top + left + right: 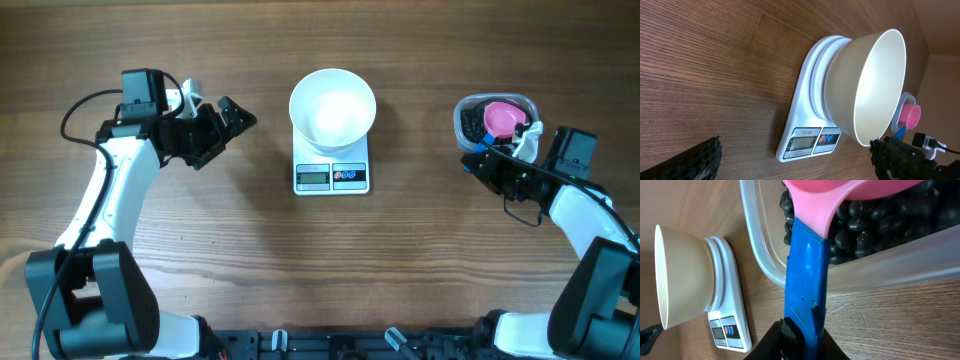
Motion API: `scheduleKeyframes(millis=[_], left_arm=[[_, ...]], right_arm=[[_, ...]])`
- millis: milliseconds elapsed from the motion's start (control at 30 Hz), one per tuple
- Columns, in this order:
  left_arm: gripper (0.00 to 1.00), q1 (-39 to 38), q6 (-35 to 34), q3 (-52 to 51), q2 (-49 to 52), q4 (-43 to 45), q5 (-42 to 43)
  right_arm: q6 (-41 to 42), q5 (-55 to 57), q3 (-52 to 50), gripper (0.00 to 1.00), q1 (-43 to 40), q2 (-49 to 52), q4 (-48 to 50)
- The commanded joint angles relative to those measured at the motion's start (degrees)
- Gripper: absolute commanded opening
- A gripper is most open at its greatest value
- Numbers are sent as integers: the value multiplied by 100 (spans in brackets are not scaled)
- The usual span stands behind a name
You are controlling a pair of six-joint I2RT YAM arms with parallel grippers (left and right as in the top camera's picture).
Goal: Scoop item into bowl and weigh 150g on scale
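- Right gripper [802, 341], nearest the wrist lens: jaws look closed against both sides of the blue handle [807, 280] at its near end. Arm sits at the right of the table.
- Left gripper [225, 135], left of centre: jaws spread wide, nothing held, aimed at the scale.
- Bowl [332, 105]: centre, resting on the far part of the scale [332, 177]. White and empty. Judged light and easy to nudge off the platform, so approach from above without touching the rim.
- Scale: display faces near; the reading is too small to tell.
- Clear tub [900, 265]: far right, well apart from the scale, and holds the stock.
- Pink scoop [850, 195]: its cup lies on the beans inside the tub, handle sloping out over the tub wall. Judged stiff, light plastic. The grip at the handle end gives reach, but the load will lever on it, so keep the cup level.
- Black beans [875, 225]: all in the tub, none in the bowl. Judged hard, smooth, loose; they will roll and spill if tipped or jolted.
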Motion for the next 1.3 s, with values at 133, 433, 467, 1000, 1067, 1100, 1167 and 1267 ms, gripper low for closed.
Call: scheduleKeyframes(millis=[133,433,467,1000,1067,1100,1167,1267], left_arm=[[100,11,111,4,-101,4,-13],[100,11,111,4,-101,4,-13],[100,11,111,4,-103,4,-13],[100,11,111,4,-101,4,-13],[100,11,111,4,-101,4,-13],[100,11,111,4,-101,4,-13],[100,11,111,4,-101,4,-13],[100,11,111,4,-101,4,-13]], right_arm=[[-7,-92,-33,11,-186,-7,-503],[-568,-87,227,4,-291,-503,-1220],[-645,-83,330,4,-291,-590,-1390],[-1375,1950,3403,4,-267,-787,-4990],[-1373,2245,3799,4,-238,-758,-5307],[-1375,2323,3963,4,-234,-741,-5425],[-1436,2481,4345,4,-234,-651,-5709],[-1670,2658,4876,4,-181,-398,-6242]])
